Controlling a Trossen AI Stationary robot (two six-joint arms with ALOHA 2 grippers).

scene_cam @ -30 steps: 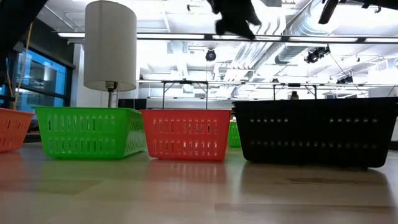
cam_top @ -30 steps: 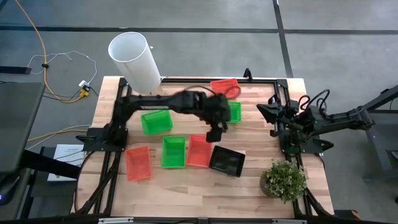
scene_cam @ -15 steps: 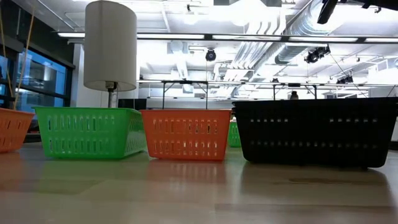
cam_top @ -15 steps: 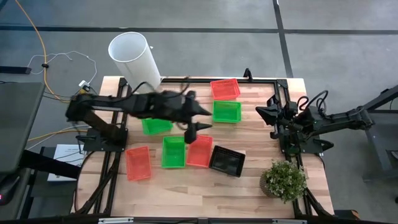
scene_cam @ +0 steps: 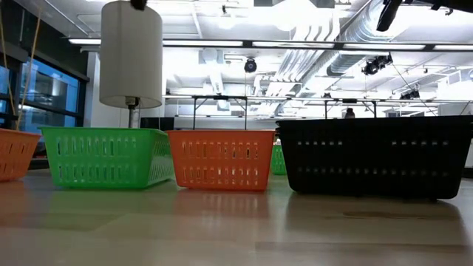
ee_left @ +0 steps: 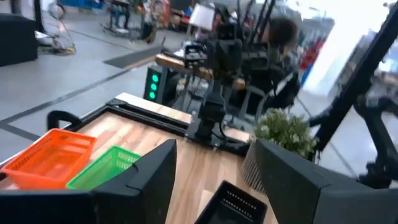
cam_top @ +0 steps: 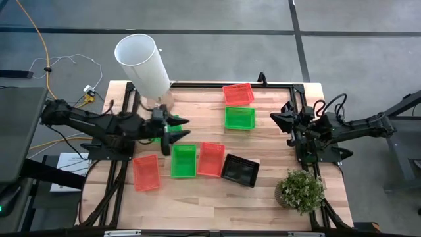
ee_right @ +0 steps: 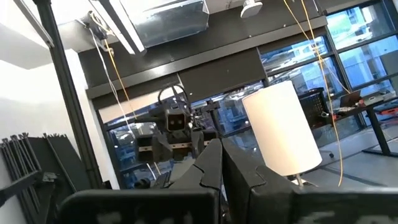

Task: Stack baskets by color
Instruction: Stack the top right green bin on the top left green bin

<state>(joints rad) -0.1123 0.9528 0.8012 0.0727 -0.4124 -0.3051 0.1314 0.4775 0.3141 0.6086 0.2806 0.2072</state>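
Several baskets rest bottom-down on the wooden table. Along the near row stand a red basket (cam_top: 146,172), a green one (cam_top: 183,160), a red one (cam_top: 211,159) and a black one (cam_top: 239,170). Farther back sit a red basket (cam_top: 237,94) and a green one (cam_top: 239,118). Another green basket (cam_top: 151,137) is mostly hidden under my left gripper (cam_top: 176,133), which hangs open and level above it, holding nothing. My right gripper (cam_top: 279,118) waits shut at the right side. The left wrist view shows the far red (ee_left: 53,158), far green (ee_left: 102,168) and black (ee_left: 233,202) baskets.
A tall white cylinder (cam_top: 143,64) stands at the far left corner. A potted plant (cam_top: 300,190) stands at the near right. Black frame rails (cam_top: 299,141) run along the table's sides. Bare wood lies along the near edge.
My left gripper has drawn back from over the table's middle toward the left edge, staying well above the baskets, and has tipped from pointing down to level. It carries nothing. The baskets have stayed in place.
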